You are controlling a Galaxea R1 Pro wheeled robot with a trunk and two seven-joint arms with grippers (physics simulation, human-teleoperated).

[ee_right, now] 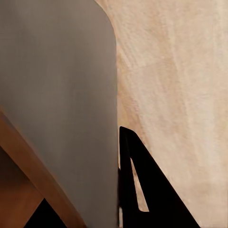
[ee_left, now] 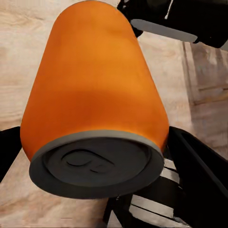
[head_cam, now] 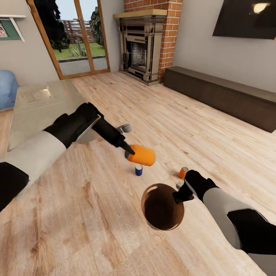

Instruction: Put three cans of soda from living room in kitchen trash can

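Note:
My left gripper is shut on an orange can of soda, held on its side above the wooden floor. The left wrist view has this can close up, end toward the camera, between two black fingers. A blue can and a second orange can stand on the floor just beyond. My right gripper is shut on the rim of the tash can, whose brown inside faces up, below and right of the held can. Its grey wall runs beside one finger.
This is the living room. A glass coffee table stands at the left with a blue sofa behind it. A brick fireplace, a long dark cabinet and a wall TV line the far side.

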